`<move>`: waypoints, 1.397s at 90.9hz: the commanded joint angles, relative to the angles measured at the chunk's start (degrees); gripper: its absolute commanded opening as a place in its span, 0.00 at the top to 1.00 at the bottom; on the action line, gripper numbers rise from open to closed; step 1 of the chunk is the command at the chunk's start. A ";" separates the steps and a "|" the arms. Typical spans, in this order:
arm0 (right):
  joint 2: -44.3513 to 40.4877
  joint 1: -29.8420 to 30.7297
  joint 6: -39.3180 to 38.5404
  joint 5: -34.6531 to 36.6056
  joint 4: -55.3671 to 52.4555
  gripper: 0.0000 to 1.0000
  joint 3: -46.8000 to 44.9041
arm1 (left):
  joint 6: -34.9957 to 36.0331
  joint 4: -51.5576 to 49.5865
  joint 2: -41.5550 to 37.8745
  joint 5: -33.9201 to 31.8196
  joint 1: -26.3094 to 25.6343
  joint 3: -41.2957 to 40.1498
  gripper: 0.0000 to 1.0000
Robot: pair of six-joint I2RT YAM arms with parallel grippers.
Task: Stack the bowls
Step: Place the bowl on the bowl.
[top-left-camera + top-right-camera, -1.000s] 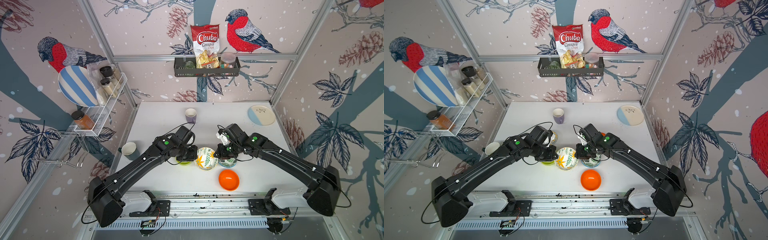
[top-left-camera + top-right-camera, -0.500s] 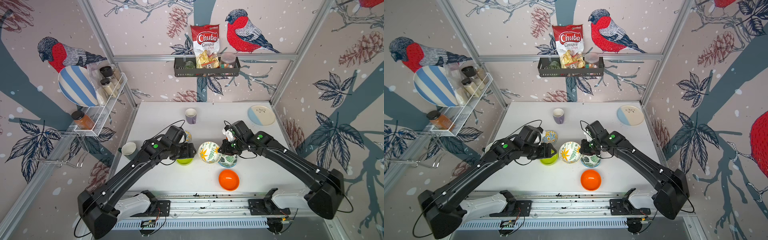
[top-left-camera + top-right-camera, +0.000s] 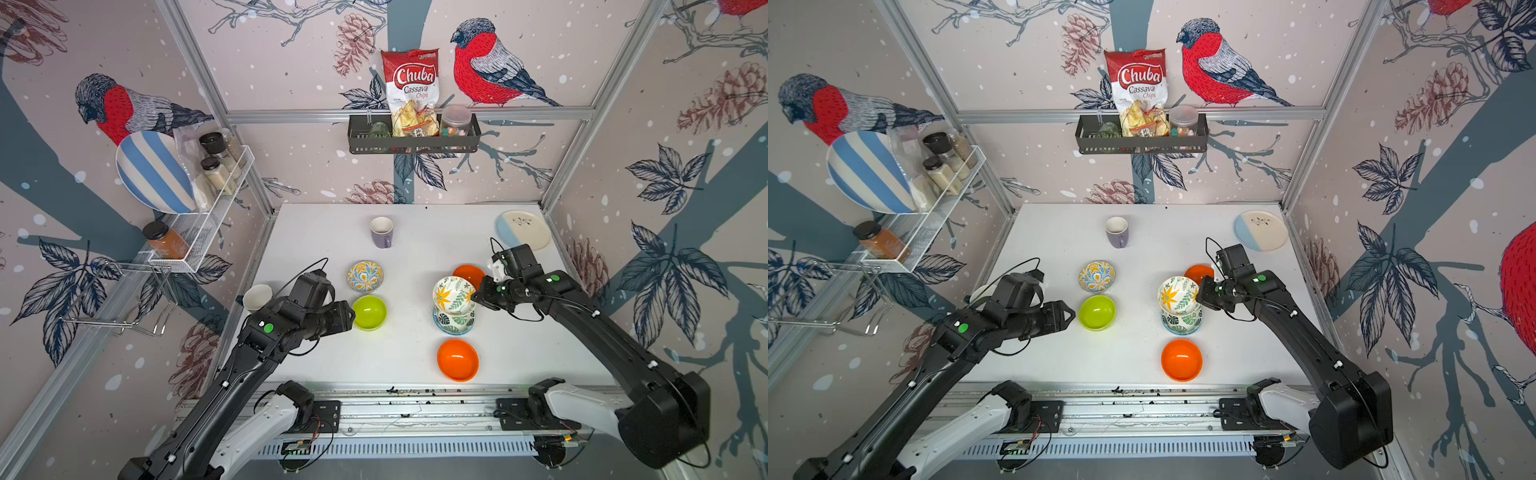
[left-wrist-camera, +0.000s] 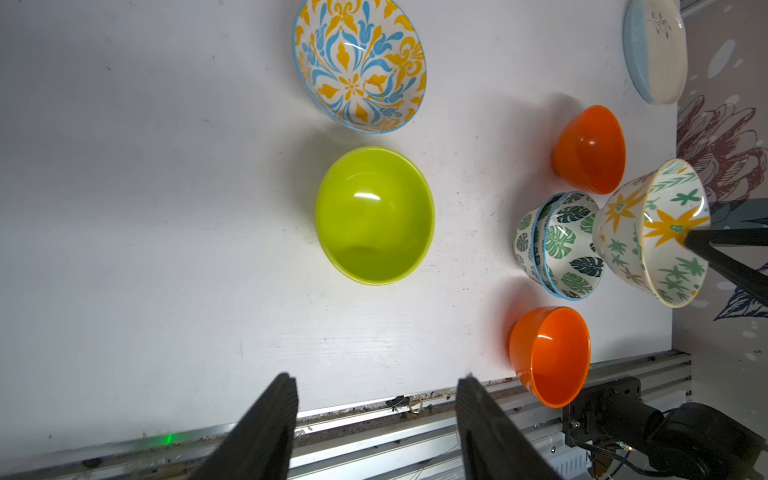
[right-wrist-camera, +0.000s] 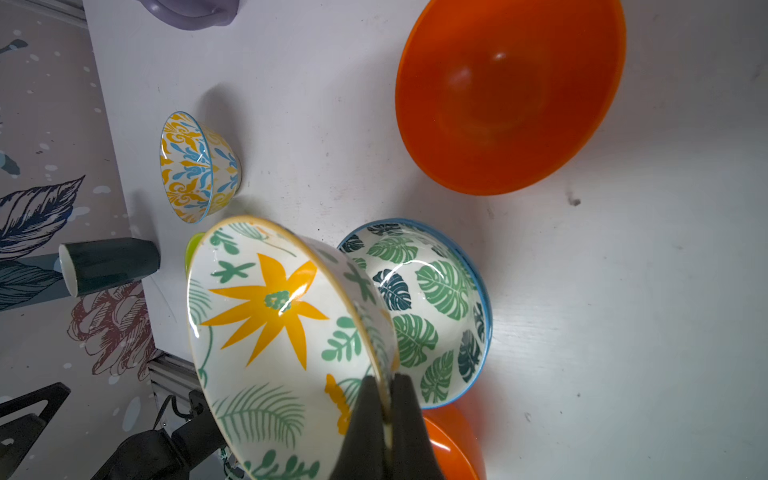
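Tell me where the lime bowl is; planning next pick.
In both top views the lime bowl sits left of centre, by the left gripper and yellow-blue bowl.

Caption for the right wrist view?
Right gripper pinches the rim of the flower-print bowl, tilted above the leaf-print bowls.

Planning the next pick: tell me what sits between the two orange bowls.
The nested leaf-print bowls, and above them the flower-print bowl pinched in the right claw; both top views show it.
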 commanded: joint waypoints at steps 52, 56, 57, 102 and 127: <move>2.22 -2.05 -2.37 -3.75 10.13 1.00 -7.96 | 1.72 0.30 1.07 -0.71 0.98 -1.93 0.34; 2.37 -2.09 -2.34 -3.74 10.27 1.00 -8.19 | 1.79 0.45 1.07 -0.51 0.98 -2.05 0.34; 2.40 -2.06 -2.36 -3.69 10.34 1.00 -8.26 | 1.80 0.51 1.07 -0.46 0.98 -2.08 0.34; 4.28 -2.06 -2.47 -3.74 9.80 1.00 -8.71 | 2.04 0.82 1.09 0.35 0.98 -2.30 0.34; 4.55 -2.04 -2.52 -3.55 9.57 1.00 -8.78 | 1.99 0.85 1.44 0.63 0.98 -2.33 0.34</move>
